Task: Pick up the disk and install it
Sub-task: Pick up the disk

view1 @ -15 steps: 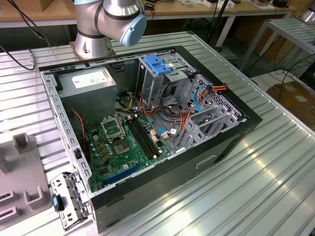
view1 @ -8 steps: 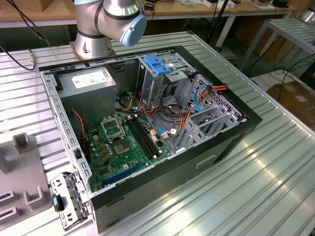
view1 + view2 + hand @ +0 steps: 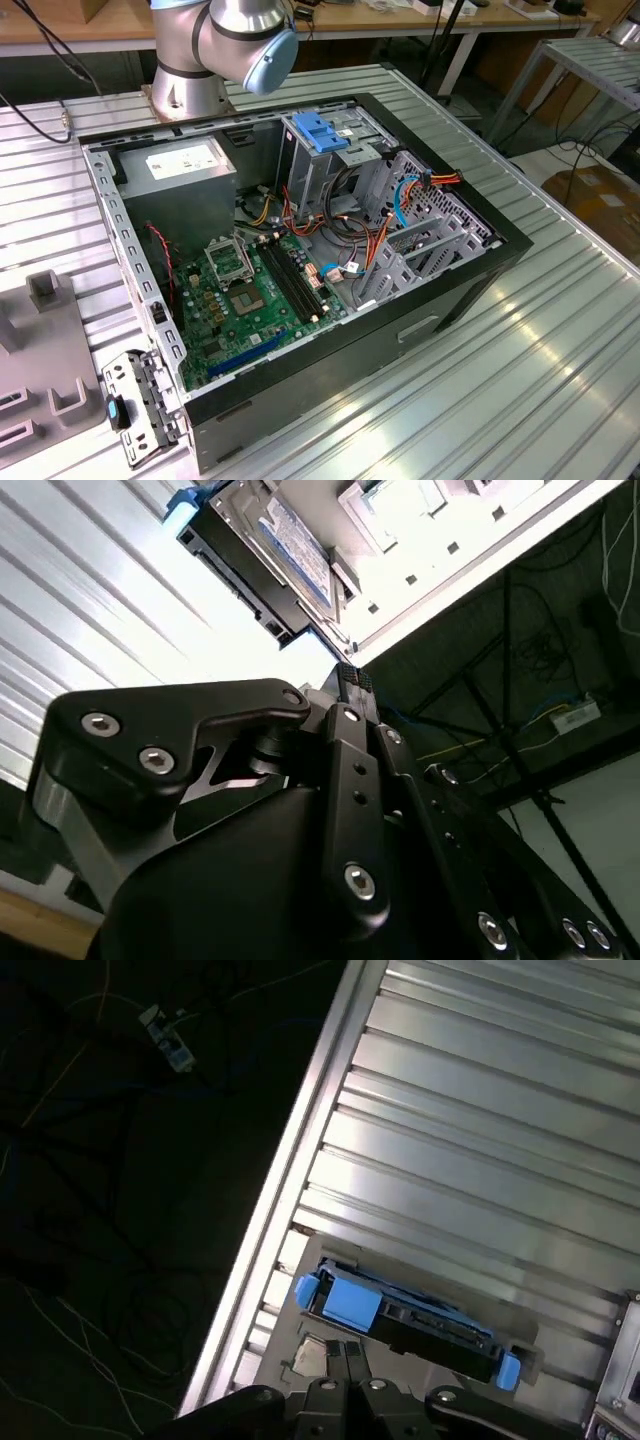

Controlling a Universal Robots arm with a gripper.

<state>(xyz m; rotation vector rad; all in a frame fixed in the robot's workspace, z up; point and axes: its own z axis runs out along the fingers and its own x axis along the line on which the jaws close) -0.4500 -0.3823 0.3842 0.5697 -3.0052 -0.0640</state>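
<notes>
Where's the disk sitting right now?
In the first wrist view the disk sits in the grey holder on the ribbed metal table, close to the table's edge, just ahead of the gripper.

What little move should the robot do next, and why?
Probably ease the gripper a little closer to the disk. In both wrist views the disk lies near the edge of the ribbed metal table, just ahead of the gripper, and it does not look gripped yet.

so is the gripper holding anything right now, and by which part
Nothing, as far as shows: the gripper is shut just short of the disk, which sits in the grey holder on the table.
</notes>
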